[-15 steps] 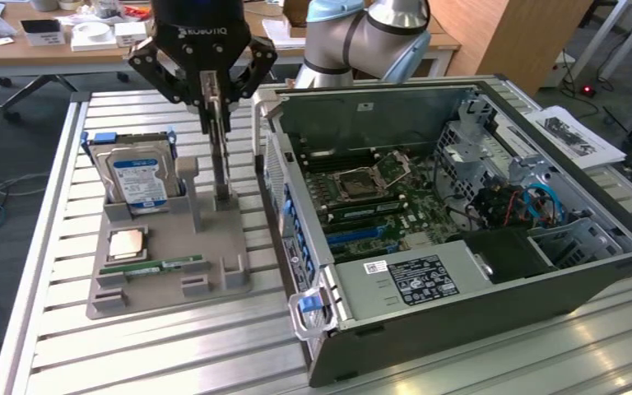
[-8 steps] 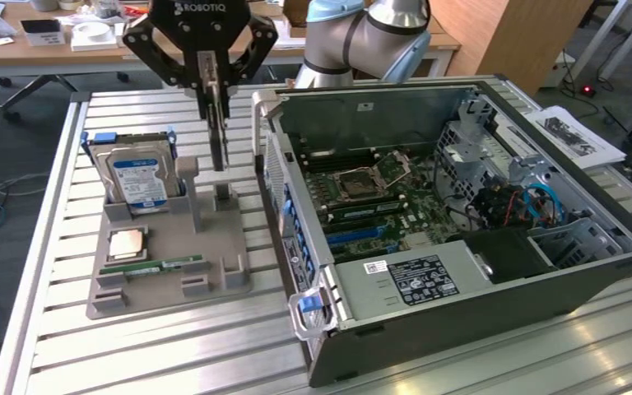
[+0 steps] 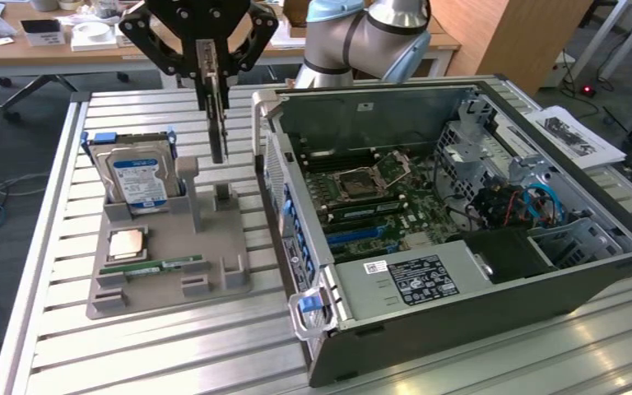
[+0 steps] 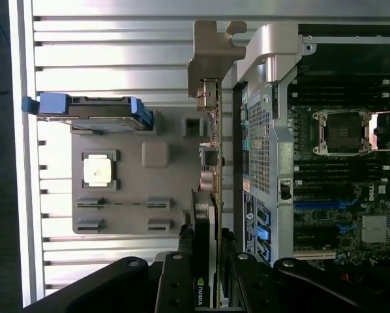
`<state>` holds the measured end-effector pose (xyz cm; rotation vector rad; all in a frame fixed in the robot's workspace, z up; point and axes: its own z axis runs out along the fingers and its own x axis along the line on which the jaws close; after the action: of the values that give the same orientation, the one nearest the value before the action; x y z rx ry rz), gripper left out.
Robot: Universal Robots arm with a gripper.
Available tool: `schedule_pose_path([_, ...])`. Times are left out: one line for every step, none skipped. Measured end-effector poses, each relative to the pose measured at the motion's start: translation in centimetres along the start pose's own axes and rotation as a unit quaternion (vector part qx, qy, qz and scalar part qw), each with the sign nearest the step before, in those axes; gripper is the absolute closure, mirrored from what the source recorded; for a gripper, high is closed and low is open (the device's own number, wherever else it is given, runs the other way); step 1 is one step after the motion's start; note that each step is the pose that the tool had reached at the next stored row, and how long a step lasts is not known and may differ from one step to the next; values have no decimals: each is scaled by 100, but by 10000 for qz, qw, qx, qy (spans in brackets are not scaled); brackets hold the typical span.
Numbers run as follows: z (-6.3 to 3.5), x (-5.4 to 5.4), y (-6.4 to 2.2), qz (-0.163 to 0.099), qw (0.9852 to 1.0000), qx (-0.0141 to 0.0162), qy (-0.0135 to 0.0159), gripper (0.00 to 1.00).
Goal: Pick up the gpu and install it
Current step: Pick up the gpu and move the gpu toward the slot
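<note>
The gpu [image 3: 218, 115] is a thin dark card with a silvery bracket. It hangs on edge in the air above the grey parts tray [image 3: 223, 247], between the hard drive and the case wall. My gripper [image 3: 215, 66] is shut on its top end. In the wrist view the gpu [image 4: 210, 163] runs edge-on away from my gripper [image 4: 206, 264], and its metal bracket [image 4: 214, 52] is at the far end. The open computer case [image 3: 579, 271] lies at the exterior view's right, with the motherboard [image 3: 377, 202] and its blue slots [image 3: 351, 239] exposed.
On the tray stand a blue-labelled hard drive [image 3: 138, 177], a CPU [image 3: 129, 243] and a green RAM stick [image 3: 168, 265]. The case's near wall [image 3: 277, 164] rises close beside the hanging card. Papers [image 3: 574, 136] lie beyond the case. The slatted metal table [image 3: 162, 354] carries everything.
</note>
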<state>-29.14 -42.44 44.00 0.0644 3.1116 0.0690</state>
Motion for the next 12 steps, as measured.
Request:
schedule_pose_path([0, 0, 0, 0, 10000, 0, 0, 73])
schedule_pose_path([0, 0, 0, 0, 10000, 0, 0, 73])
schedule_pose_path([0, 0, 0, 0, 10000, 0, 0, 73])
schedule_pose_path([0, 0, 0, 0, 10000, 0, 0, 73])
schedule_pose_path([0, 0, 0, 0, 10000, 0, 0, 73])
schedule_pose_path([0, 0, 0, 0, 10000, 0, 0, 73])
schedule_pose_path([-1, -3, 0, -1, 10000, 0, 1, 73])
schedule_pose_path([-1, -8, 0, -1, 10000, 0, 1, 73])
schedule_pose_path([0, -16, 0, -1, 10000, 0, 1, 73])
schedule_pose_path([1, -26, 1, 0, 10000, 0, 0, 73])
schedule_pose_path([1, -38, 2, 0, 10000, 0, 0, 73])
schedule_pose_path([1, -54, 3, 0, 10000, 0, 0, 73])
